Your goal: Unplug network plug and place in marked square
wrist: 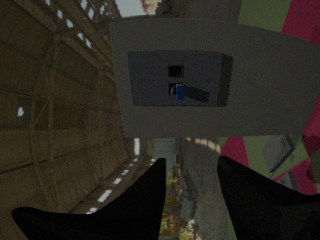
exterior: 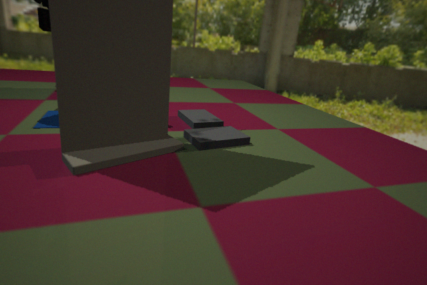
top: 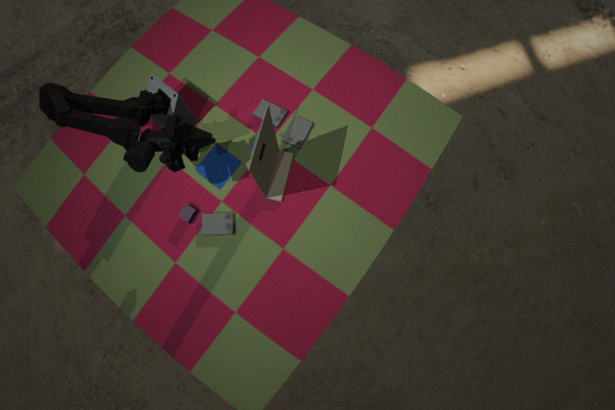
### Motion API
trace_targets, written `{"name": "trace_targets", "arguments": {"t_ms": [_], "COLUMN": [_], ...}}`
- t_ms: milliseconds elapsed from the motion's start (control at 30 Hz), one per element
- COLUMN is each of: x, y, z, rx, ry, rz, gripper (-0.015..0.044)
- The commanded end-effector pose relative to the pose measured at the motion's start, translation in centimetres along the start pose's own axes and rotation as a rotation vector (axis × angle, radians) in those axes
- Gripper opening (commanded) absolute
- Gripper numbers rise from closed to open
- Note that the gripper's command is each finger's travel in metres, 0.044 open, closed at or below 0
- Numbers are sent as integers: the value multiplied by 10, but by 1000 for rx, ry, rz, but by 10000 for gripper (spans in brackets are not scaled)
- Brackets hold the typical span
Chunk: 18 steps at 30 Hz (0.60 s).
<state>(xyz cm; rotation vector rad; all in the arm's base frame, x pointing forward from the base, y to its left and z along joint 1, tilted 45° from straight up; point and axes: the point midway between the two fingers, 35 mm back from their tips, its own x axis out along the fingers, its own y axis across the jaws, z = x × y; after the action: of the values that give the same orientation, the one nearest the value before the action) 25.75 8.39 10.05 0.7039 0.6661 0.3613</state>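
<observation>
The upright panel (top: 264,167) (exterior: 113,61) (wrist: 280,90) carries a grey socket box (wrist: 150,80) with two dark openings. The blue plug (wrist: 180,92) sits at the lower opening in the wrist view; its tab cannot be made out. The marked square, a blue patch (top: 218,167) (exterior: 48,121), lies on the table in front of the panel. My gripper (top: 209,146) (wrist: 192,164) is partly open and empty, short of the panel and above the table near the blue square. In the wrist view the plug is beyond the fingertips, above the gap between them.
Two flat grey blocks (top: 270,112) (top: 298,132) (exterior: 199,117) (exterior: 217,137) lie beside and behind the panel. Another grey block (top: 217,224) and a small block (top: 187,212) lie on the near side of the square. A pale tilted plate (top: 161,89) stands by the arm.
</observation>
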Motion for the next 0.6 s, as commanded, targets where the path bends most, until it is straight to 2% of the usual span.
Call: {"name": "trace_targets", "arguments": {"t_ms": [0,567], "x": [2,40], "y": [0,1], "z": [-2,11], "rx": [15,15], "ry": [10,9], "rz": [5,6], "gripper": [156,156]}}
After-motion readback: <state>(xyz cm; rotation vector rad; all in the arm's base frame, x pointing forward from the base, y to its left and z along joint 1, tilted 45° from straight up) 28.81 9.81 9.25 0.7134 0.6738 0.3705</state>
